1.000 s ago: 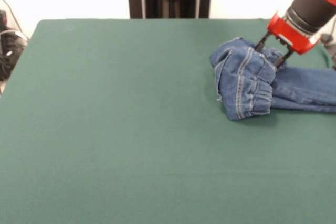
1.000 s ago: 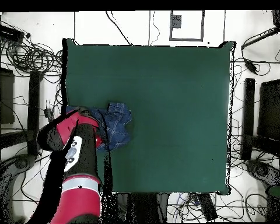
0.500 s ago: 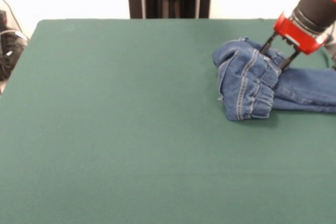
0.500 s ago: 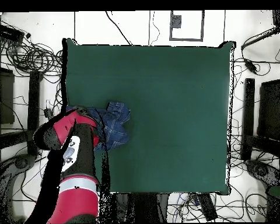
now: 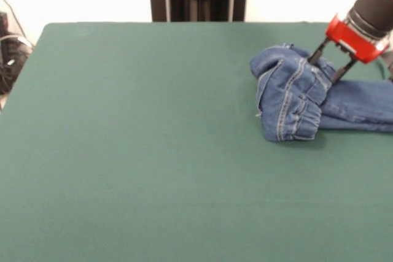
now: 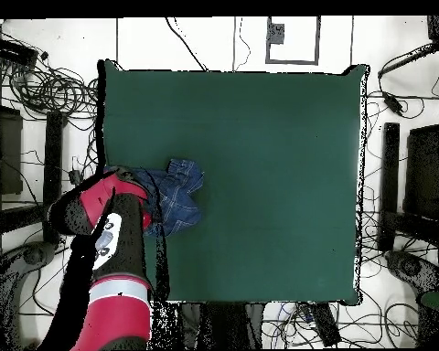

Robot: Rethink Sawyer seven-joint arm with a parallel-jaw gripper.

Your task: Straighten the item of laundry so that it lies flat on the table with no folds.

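Small blue jeans [image 5: 295,99] bunched at the right edge of the green table [image 5: 141,151] in the front view, waist end folded into a raised lump, legs trailing off to the right. Red gripper [image 5: 327,69] above the lump, black fingers [image 5: 316,57] pinching a denim fold.

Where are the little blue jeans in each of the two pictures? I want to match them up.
Front view: the jeans lie bunched at the right side of the green table, running off the right edge.
Overhead view: the jeans sit by the table's left edge.
Shared landmark: the red gripper on the jeans.
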